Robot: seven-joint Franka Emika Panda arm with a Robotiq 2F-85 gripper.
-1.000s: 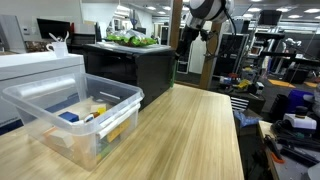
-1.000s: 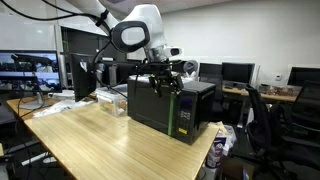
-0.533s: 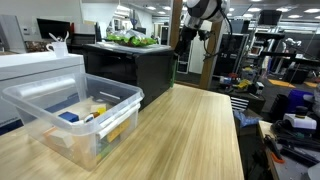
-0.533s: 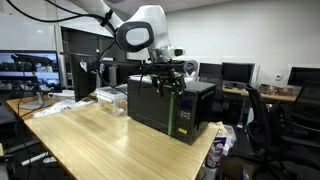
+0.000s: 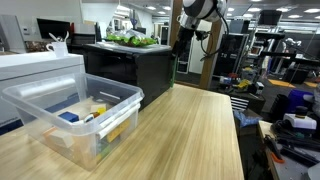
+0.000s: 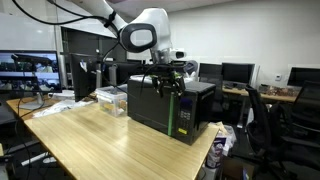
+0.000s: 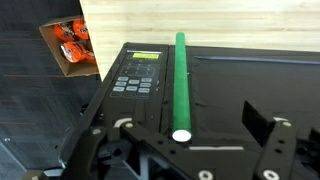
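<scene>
**End effector open over the microwave**

The end effector (image 7: pixel 195 150) hangs just above the black microwave (image 6: pixel 160 112), its jaws spread wide and holding nothing. In the wrist view the green handle (image 7: pixel 182 80) runs lengthwise in the gap between the two fingers, touching neither. The keypad (image 7: pixel 135 80) lies just beside the handle. The microwave stands at one end of the wooden worktop (image 6: pixel 90 135). A cardboard box (image 7: pixel 70 45) of orange items sits below, off the worktop's edge.
</scene>
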